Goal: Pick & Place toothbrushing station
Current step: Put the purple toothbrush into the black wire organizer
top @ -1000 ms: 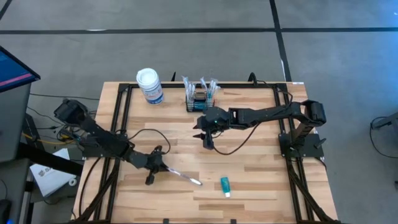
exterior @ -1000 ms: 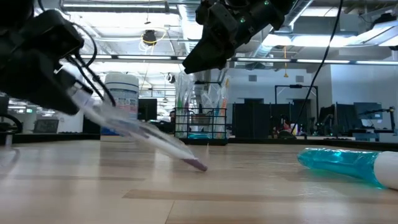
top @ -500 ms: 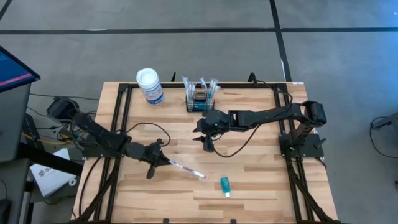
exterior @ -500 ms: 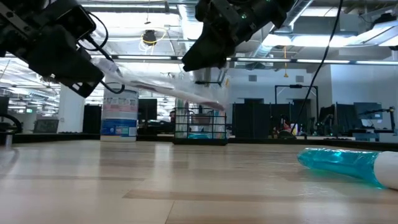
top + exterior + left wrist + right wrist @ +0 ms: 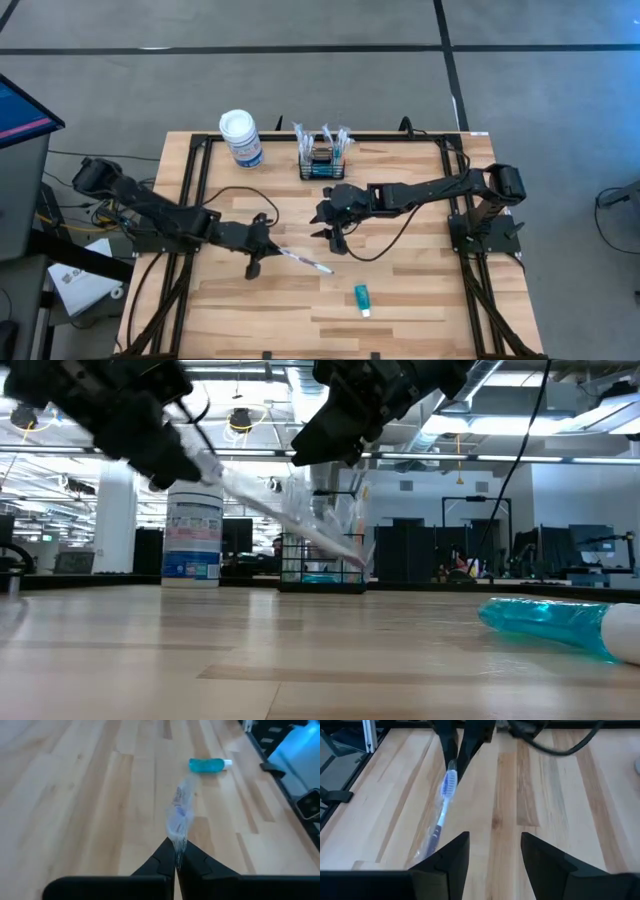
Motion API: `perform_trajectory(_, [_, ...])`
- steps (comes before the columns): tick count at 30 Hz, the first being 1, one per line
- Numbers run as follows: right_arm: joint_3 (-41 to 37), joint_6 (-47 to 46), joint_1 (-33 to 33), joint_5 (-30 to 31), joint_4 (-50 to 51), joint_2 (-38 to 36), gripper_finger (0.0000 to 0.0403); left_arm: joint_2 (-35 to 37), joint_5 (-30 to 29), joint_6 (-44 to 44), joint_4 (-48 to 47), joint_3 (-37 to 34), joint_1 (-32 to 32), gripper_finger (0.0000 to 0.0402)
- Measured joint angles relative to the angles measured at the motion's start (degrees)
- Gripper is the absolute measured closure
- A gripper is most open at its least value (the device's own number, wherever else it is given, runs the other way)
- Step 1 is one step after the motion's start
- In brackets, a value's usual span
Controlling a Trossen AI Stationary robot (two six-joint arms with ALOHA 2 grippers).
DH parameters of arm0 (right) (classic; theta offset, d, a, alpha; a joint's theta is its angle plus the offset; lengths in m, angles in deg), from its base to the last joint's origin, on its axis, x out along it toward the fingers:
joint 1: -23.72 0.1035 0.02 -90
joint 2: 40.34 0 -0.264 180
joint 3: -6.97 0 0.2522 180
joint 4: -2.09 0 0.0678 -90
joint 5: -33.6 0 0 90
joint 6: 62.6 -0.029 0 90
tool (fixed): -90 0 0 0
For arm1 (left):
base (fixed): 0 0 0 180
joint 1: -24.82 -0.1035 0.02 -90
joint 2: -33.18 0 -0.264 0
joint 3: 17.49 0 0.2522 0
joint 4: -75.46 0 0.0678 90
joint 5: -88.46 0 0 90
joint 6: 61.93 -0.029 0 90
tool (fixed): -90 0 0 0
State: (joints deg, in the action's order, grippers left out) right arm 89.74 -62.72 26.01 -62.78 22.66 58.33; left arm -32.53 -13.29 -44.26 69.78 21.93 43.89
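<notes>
My left gripper (image 5: 270, 250) is shut on a toothbrush in a clear wrapper (image 5: 305, 263), held in the air left of the table's middle. My right gripper (image 5: 330, 238) is open and empty, just right of and beyond the toothbrush. In the right wrist view (image 5: 492, 855) it looks toward the toothbrush (image 5: 442, 815). The black wire-mesh basket (image 5: 322, 160) stands on its base at the far edge with wrapped items upright in it. A teal tube (image 5: 362, 298) lies on its side near the front. My left gripper pinches the bristle-head end of the wrapped toothbrush (image 5: 176, 844) between its two shut fingers. The fingers come slanting from the table's left and lie along the toothbrush. The toothbrush is lifted clear of the table, and its free handle end (image 5: 345, 548) is tilted lower.
A white-lidded round canister with a blue label (image 5: 241, 138) stands at the far left of the table. Black frame rails (image 5: 195, 190) run along the table's left and right sides. Bare wood lies between the basket and the grippers.
My left gripper has risen and gone toward the table's right and far edges. It has lifted the toothbrush, whose free end rested on the table, fully clear. My right gripper has come a little toward the near edge and stays open.
</notes>
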Motion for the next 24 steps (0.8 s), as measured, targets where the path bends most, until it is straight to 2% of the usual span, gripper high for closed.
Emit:
perform_trajectory(13, [0.0, -2.1, 1.2, 0.0, 0.0, 0.0, 0.0235, 0.0, -0.6, -7.2, -22.6, 18.1, -6.5, 0.0401])
perform_trajectory(19, [0.0, -2.0, 1.2, 0.0, -2.5, 0.0, 0.0238, -0.1, -0.7, -8.5, -24.4, 20.3, -8.4, 0.0401])
perform_trajectory(24, [0.0, -2.0, 1.2, 0.0, -4.8, 0.0, 0.0238, -3.3, -0.7, -8.8, -26.6, 21.7, -9.9, 0.0401])
